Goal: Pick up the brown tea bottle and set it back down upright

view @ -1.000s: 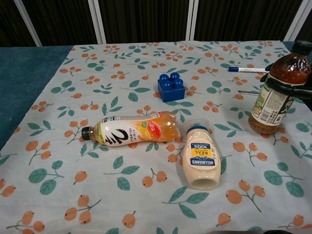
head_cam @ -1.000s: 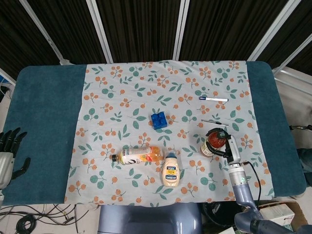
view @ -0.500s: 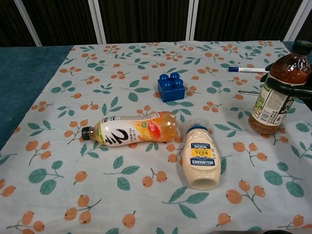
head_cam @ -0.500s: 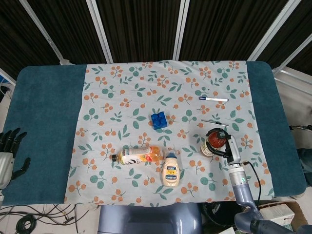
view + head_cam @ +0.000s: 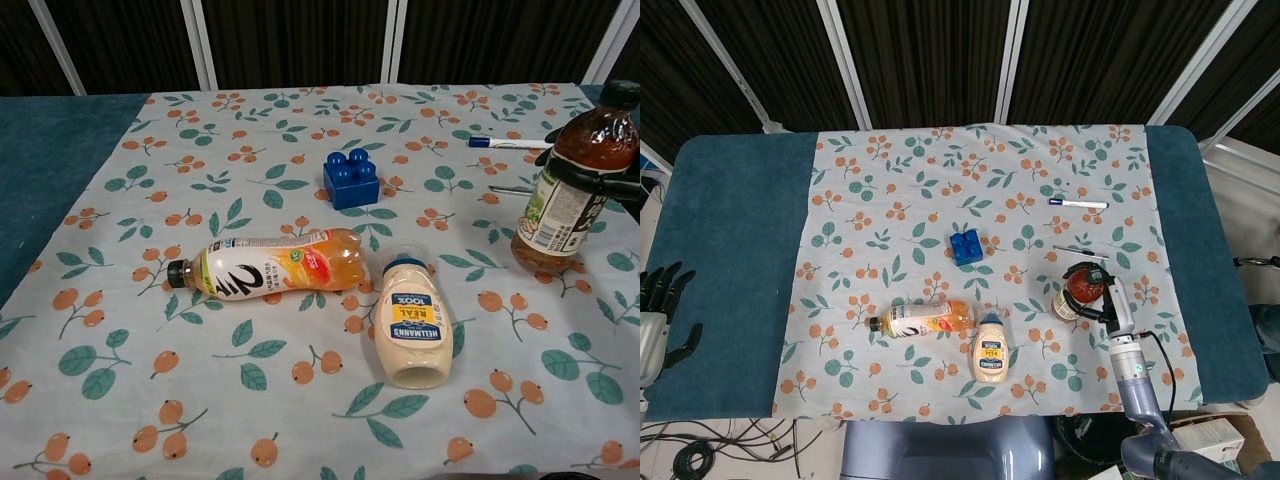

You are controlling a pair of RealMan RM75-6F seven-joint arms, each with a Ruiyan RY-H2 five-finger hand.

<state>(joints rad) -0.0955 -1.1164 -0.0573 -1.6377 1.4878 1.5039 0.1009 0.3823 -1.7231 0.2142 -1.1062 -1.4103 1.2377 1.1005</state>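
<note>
Tea bottle (image 5: 567, 190), slightly tilted on the cloth (image 5: 250, 400) at right, gripped round its upper body by the right hand (image 5: 1102, 296). Left hand (image 5: 658, 318) off the table's (image 5: 730, 230) left edge, fingers spread, holding nothing.

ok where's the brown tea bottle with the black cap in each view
Head view: brown tea bottle sits lower right on the floral cloth, gripped by the right hand.
Chest view: at the far right edge, tilted slightly.
Shared landmark: the blue toy brick, to the bottle's left in both.
</note>
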